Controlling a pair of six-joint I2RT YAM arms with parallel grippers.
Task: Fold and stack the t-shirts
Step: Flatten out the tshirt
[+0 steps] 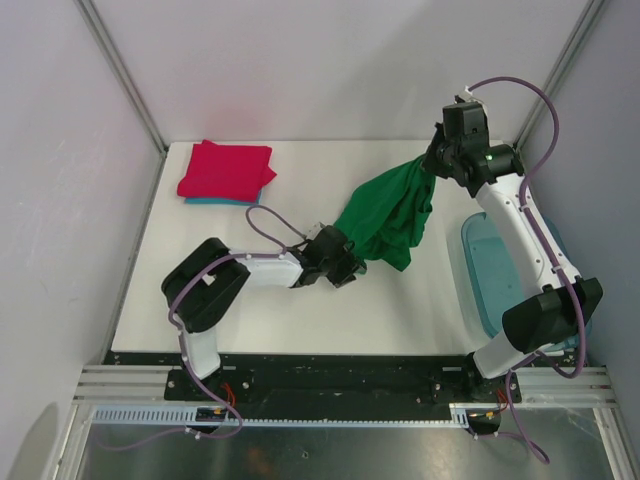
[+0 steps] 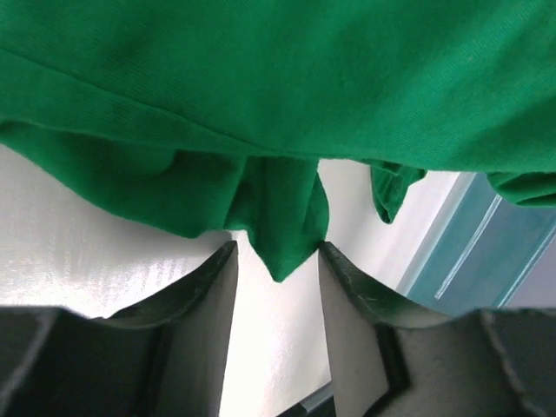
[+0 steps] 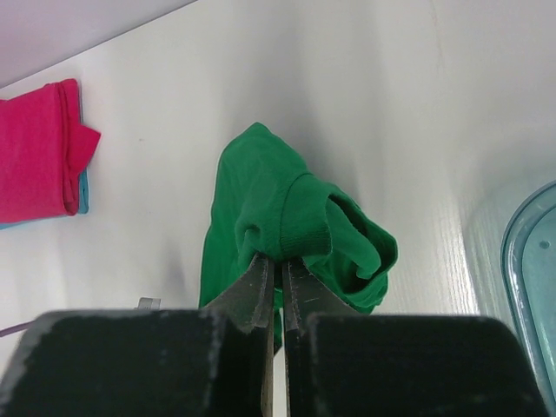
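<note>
The green t-shirt (image 1: 385, 215) is held up in the air over the middle of the worktop (image 1: 300, 310). It is pinched at its top by the right hand (image 1: 430, 163), which is far back and to the right. In the right wrist view, the fingers (image 3: 256, 287) of that hand are seen shut tight on a thick, bunched edge of the cloth. The rest of the shirt is seen hanging down below them.

From the right hand, the shirt is stretched down and to the left. Its low end is found right at the left hand (image 1: 350, 262). The left hand is set low over the worktop, near the middle, and is pointed to the right at the shirt.

In the left wrist view, the fingers (image 2: 213, 287) of the left hand are seen apart. A loose little corner of green cloth is hung down between their tips and is just touched on both sides. The big part of the shirt is spread above and past the fingers. It cannot be told if the low end of the shirt is touching the worktop.

In the far left corner, a red t-shirt (image 1: 225, 170) is laid flat and folded. It is stacked on a light blue t-shirt (image 1: 215, 201), of which only a thin edge is seen. A see-through blue bin (image 1: 480, 280) is placed at the right side of the worktop, well apart from the green t-shirt.
</note>
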